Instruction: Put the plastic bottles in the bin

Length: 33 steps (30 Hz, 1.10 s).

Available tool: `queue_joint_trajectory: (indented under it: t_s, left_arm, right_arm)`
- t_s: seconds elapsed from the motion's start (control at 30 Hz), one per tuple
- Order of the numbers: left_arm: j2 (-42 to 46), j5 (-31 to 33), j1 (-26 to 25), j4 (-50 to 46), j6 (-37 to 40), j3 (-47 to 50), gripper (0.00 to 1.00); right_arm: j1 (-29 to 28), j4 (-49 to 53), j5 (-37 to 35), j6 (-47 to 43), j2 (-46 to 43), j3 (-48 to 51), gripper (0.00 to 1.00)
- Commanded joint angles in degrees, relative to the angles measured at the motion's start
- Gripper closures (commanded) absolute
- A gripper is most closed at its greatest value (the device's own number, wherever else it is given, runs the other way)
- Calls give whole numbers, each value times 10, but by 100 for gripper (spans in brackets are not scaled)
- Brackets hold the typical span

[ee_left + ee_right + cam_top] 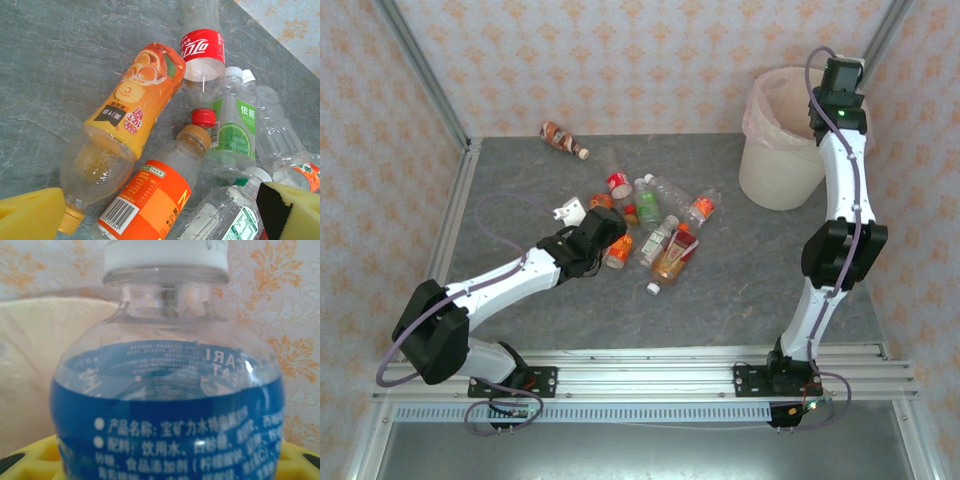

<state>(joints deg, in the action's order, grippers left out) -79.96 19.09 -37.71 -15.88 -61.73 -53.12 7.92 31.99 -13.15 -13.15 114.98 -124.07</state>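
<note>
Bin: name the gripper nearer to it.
Right. The right gripper hangs at the bin with a blue-label bottle; the left gripper hovers over the distant bottle pile.

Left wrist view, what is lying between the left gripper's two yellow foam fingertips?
In the left wrist view, a clear plastic bottle with an orange barcoded label and a clear bottle with a green-and-white label lie there.

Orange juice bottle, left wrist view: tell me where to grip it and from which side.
Probably take the orange juice bottle across its labelled middle, from above: it lies flat, bare table along one side, a slim gap along the other.
</note>
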Motion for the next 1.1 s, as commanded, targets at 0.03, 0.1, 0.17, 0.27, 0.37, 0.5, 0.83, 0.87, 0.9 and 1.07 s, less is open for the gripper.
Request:
queue_joint_trajectory:
  t_s: [0.03, 0.1, 0.17, 0.27, 0.37, 0.5, 0.83, 0.87, 0.9, 1.07]
  left_arm:
    - [10, 29, 4, -20, -18, 12, 0]
    - [9, 29, 4, -20, -20, 12, 0]
    - [7, 26, 5, -20, -20, 10, 0]
    - [2, 11, 9, -25, -22, 7, 0]
    - [-2, 1, 11, -44, -21, -2, 0]
    - [-4, 1, 12, -78, -12, -20, 0]
    - [-6, -3, 13, -94, -11, -40, 0]
    - [-7, -1, 13, -96, -11, -43, 0]
    - [-9, 1, 13, -98, -11, -45, 0]
    - [-12, 2, 14, -107, -9, -54, 0]
  right_arm:
    - [3, 24, -78, -42, 30, -50, 47]
    - [3, 37, -94, -47, 45, -72, 47]
    - [3, 48, -106, -50, 57, -91, 45]
    - [3, 52, -123, -55, 69, -106, 43]
    - [3, 55, -129, -52, 74, -114, 42]
    - [3, 51, -130, -50, 74, -107, 40]
    - [3, 35, -147, -64, 80, -99, 34]
    - [3, 36, -146, -64, 80, -99, 33]
    - [3, 36, -146, -64, 80, -99, 32]
    - [2, 44, -157, -66, 80, -101, 29]
